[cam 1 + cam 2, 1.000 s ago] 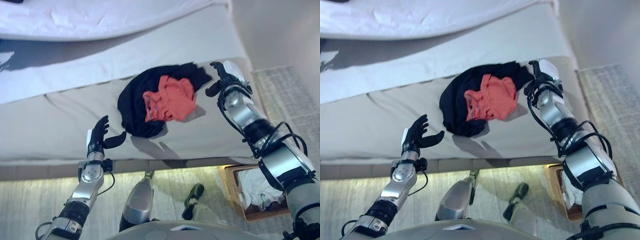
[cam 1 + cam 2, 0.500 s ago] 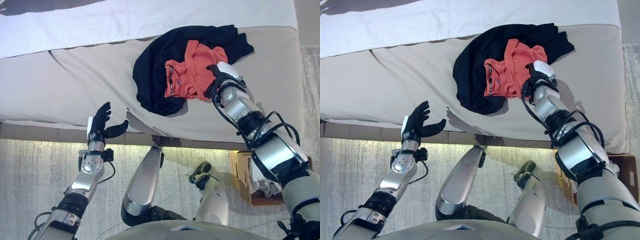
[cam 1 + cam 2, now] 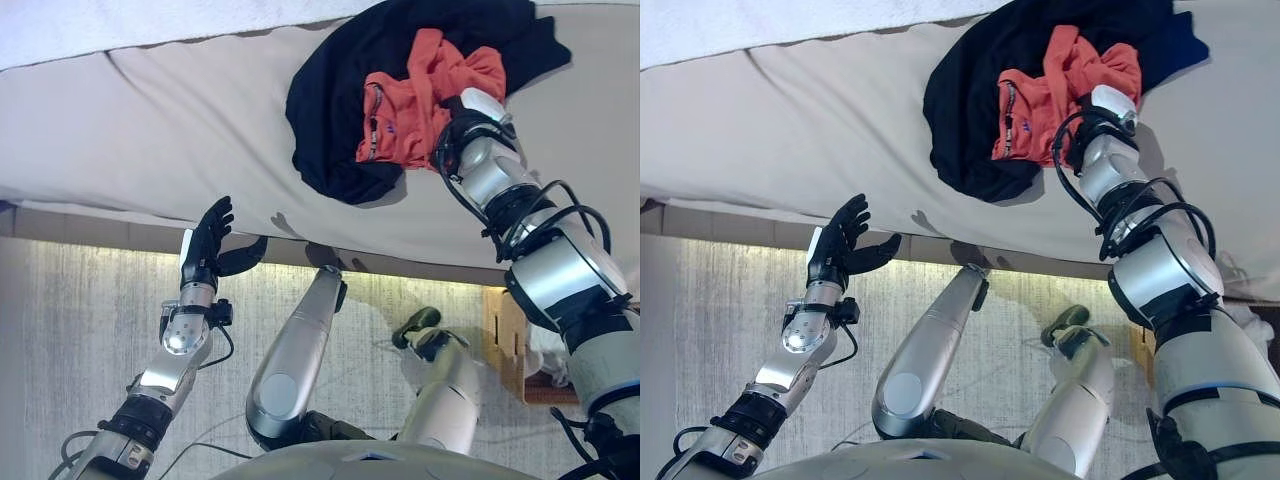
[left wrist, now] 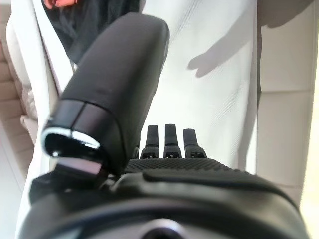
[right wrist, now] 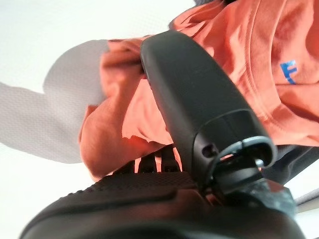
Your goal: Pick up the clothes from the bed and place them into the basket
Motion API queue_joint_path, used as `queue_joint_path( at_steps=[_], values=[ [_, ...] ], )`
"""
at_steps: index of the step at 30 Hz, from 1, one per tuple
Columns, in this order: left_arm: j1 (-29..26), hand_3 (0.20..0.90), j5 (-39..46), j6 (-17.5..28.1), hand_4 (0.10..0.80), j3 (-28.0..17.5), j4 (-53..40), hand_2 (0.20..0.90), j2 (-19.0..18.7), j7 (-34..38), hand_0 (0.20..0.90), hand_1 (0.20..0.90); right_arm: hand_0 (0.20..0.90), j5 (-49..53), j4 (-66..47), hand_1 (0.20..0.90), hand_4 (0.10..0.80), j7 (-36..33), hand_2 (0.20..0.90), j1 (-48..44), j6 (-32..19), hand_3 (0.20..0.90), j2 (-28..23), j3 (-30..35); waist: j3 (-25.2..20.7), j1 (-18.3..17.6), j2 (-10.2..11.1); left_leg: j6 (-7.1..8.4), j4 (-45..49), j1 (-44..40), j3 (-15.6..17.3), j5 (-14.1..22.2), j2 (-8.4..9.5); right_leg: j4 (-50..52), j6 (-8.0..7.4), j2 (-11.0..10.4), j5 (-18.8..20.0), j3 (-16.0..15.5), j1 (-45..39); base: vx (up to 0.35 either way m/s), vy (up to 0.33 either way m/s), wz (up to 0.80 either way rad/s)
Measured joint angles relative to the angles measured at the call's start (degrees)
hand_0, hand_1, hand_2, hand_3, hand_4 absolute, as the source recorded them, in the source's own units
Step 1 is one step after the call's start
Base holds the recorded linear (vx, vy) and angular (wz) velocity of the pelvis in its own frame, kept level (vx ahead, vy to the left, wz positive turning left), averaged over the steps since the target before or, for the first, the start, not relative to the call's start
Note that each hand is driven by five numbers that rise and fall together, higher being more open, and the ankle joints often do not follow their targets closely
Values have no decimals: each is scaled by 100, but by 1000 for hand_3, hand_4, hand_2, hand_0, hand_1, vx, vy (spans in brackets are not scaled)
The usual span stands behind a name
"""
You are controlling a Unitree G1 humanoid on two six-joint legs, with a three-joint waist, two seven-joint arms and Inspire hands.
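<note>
**Right robot hand on the orange garment at the bed's edge**

The clothes lie in one heap on the bed point(image 3: 150, 110), near its front edge: a black garment point(image 3: 335, 100) spread wide, with an orange garment point(image 3: 425, 95) crumpled on top of it. Both rest on the beige cover, and a white sheet point(image 3: 760, 25) shows along the far side.

The right robot hand point(image 5: 199, 99) reaches in over the near side of the heap and is pressed into the orange garment. In its wrist view the thumb lies against the orange cloth, and bunched folds sit between thumb and fingers; the fingers themselves are mostly hidden under the cloth, so whether they have closed on it cannot be told.

The left robot hand point(image 3: 205, 245) hangs in the air before the bed's front edge, well apart from the heap, fingers straight and spread, thumb out, holding nothing.

The basket point(image 3: 515, 350) stands on the pale carpet point(image 3: 90, 330) by the bed's corner on the right, largely blocked by the right arm; something white point(image 3: 545, 350) shows inside it.
</note>
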State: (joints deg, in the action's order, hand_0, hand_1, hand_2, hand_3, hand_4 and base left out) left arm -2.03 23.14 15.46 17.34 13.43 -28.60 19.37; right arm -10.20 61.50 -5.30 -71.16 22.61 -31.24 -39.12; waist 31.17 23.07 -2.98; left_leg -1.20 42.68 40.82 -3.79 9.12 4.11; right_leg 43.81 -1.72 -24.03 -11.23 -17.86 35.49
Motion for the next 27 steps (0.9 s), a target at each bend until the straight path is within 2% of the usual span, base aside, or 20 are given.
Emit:
queue_joint_path(
  at_steps=[1, 2, 3, 4, 6, 7, 11, 14, 17, 20, 23, 25, 27],
  values=[
    [51, 900, 37, 5, 800, 1, -1, 900, -2, -1, 900, 900, 571, 1, 41, 571, 416, 11, 571, -39, 0, 516, 0, -11, -3, 12, -5, 27, 29, 33, -3, 20, 7, 12, -26, -13, -15, 9, 37, -33, -10, -1],
    [79, 900, 43, 7, 800, 1, -8, 900, -2, -1, 900, 900, 514, 1, 49, 514, 350, 21, 514, -72, 0, 450, 0, -14, -7, 10, -13, 32, 39, 55, -24, 25, 14, 5, -32, -8, -19, 5, 53, -39, -14, -11],
    [145, 900, 47, 9, 800, 1, -51, 900, -9, -1, 900, 900, 300, 1, 75, 300, 100, 42, 300, -161, 0, 200, 0, -19, -9, 25, -19, 33, 66, 118, -83, 27, 40, 21, -33, 27, -18, 24, 112, -51, -11, -14],
    [180, 900, 47, 21, 800, 7, -81, 900, -15, -21, 900, 900, 300, 2, 163, 300, 100, 50, 300, -268, -5, 200, 1, -46, -7, 36, -42, 30, 112, 182, -104, 27, 10, 175, -1, 39, -36, 45, 163, -59, -9, -5],
    [165, 900, 47, 105, 800, 7, -124, 900, -26, -70, 900, 900, 300, 3, 348, 300, 100, 38, 300, -398, 0, 200, -32, -53, -7, 48, -42, 35, 242, 290, -85, 31, 45, 683, 279, 47, -329, 121, 323, -48, -5, 22],
    [165, 900, 47, 112, 800, 10, -160, 900, -21, -75, 900, 900, 300, 4, 354, 300, 100, 22, 300, -429, -1, 200, -68, -55, -5, 57, -66, 75, 312, 312, -125, 59, 99, 632, 192, 46, -482, 158, 340, -29, -2, 15],
    [214, 900, 48, 114, 800, 60, -154, 900, -15, -80, 900, 900, 300, 7, 376, 300, 100, -68, 300, -412, -108, 200, 11, -71, -1, 141, -159, 50, 173, 175, -238, 41, 91, 421, 169, 165, -477, 99, 197, -22, -9, -20],
    [151, 900, 46, 127, 800, 81, -153, 900, -9, -74, 900, 900, 300, 6, 371, 300, 100, -110, 300, -327, -118, 200, 105, -119, -3, 71, -163, 45, 98, -46, -222, 36, 56, 268, 169, 174, -454, 99, -38, -4, -9, -3],
    [6, 900, 45, 126, 800, 90, -160, 900, 1, -67, 900, 900, 300, 116, 330, 300, 100, -224, 300, -264, -161, 200, 127, -139, -2, 63, -164, -36, -143, -360, -92, -41, -16, 2, 129, 200, -401, 9, -373, 2, -39, -13],
    [-137, 900, 43, 122, 800, 68, -141, 900, -4, 72, 900, 900, 300, 428, 70, 300, 100, -552, 300, -14, -227, 200, 129, -107, 2, 48, -163, -35, -498, -885, 15, -84, -113, -387, 75, 248, -211, -22, -846, -6, -70, -15],
    [-221, 900, 43, 107, 800, 61, -129, 900, 9, 158, 900, 900, 300, 618, -295, 300, 100, -848, 300, 284, -404, 200, 140, 11, 6, -20, -150, 19, -950, -1593, 122, -137, -237, -949, -117, 418, 72, -29, -1499, 1, -65, -30],
    [-226, 900, 41, 105, 800, 64, -83, 900, 28, 173, 900, 900, 300, 687, -460, 300, 100, -1087, 300, 407, -533, 200, 139, 43, 4, -128, -138, 32, -1329, -2100, 177, -249, -309, -1455, -186, 588, 309, -51, -1986, 26, -54, -25],
    [-271, 900, 35, 90, 800, 50, -79, 900, 58, 191, 900, 900, 300, 703, -827, 300, 100, -1332, 300, 566, -582, 200, 3, 250, -9, -315, -81, 78, -1772, -2526, 240, -350, -406, -1999, -190, 744, 487, -73, -2413, 11, -40, -24]
  ],
)
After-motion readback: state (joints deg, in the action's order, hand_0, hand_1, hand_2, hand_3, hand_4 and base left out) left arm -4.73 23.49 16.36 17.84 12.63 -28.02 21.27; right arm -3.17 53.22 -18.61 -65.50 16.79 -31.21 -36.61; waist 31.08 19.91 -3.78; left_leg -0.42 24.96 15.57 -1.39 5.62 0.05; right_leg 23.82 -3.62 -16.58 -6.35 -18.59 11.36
